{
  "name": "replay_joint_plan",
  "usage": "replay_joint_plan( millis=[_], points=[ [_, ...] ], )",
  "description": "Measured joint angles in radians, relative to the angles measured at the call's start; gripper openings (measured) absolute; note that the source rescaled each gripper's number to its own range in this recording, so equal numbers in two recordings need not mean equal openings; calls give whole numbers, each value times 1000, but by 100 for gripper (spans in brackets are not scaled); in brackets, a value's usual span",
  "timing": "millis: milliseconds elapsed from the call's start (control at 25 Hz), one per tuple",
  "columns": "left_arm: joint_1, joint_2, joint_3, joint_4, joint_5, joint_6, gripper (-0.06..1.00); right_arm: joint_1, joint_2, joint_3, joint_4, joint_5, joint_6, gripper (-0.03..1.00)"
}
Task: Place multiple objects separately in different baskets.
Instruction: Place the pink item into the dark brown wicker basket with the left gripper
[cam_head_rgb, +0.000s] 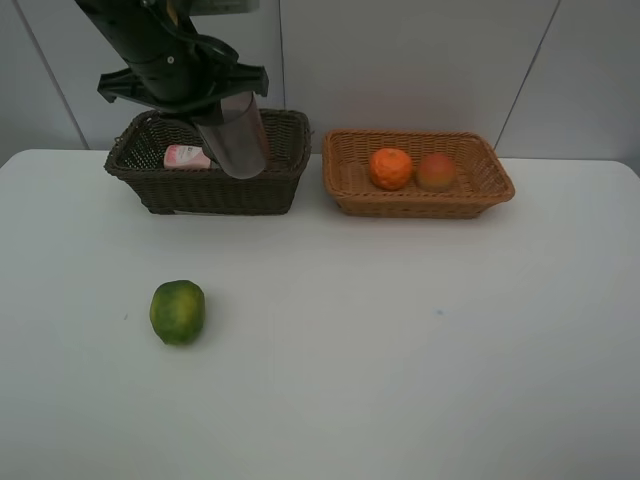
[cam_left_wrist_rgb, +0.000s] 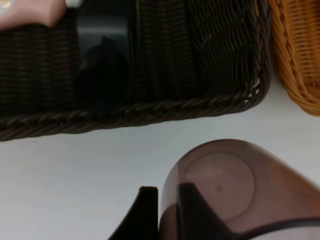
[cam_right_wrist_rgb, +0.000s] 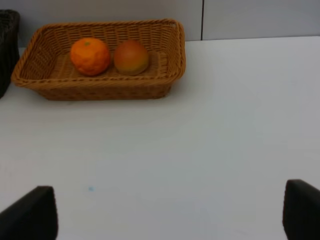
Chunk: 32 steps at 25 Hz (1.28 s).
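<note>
1. The green citrus (cam_head_rgb: 177, 312) lies alone on the table (cam_head_rgb: 400, 350), nearer the left arm.
2. The right gripper (cam_right_wrist_rgb: 170, 212) hangs high, fingers spread, empty.
3. The left gripper (cam_head_rgb: 228, 112) pinches the mauve cup (cam_head_rgb: 240, 135), tilted over the dark basket (cam_head_rgb: 200, 190) beside the pink tube (cam_head_rgb: 186, 157).
4. The orange (cam_head_rgb: 390, 168) and peach (cam_head_rgb: 436, 171) sit in the tan basket (cam_head_rgb: 420, 200).

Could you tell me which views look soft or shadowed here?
Exterior high: evenly lit and sharp, soft shadow under the green citrus. Left wrist: the mauve cup is blurred from closeness, the dark basket interior murky. Right wrist: the tan basket is crisp, fingertips blurred.
</note>
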<state>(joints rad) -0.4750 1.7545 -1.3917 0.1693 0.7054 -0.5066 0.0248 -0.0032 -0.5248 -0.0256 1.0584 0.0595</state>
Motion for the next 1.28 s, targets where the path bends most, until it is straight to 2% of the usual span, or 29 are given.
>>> replay_joint_plan(
  millis=[240,520,840,1280],
  points=[
    [69,-59,0,24,-67,0,0,0,0,0,0,0,0,96],
    [167,-59,0,88,-118,0,0,0,0,0,0,0,0,96],
    [286,-5,5,115,-185,0,0,0,0,0,0,0,0,96],
    [306,228,8,117,-313,70,0,0,0,0,-1,0,0,96]
  ],
)
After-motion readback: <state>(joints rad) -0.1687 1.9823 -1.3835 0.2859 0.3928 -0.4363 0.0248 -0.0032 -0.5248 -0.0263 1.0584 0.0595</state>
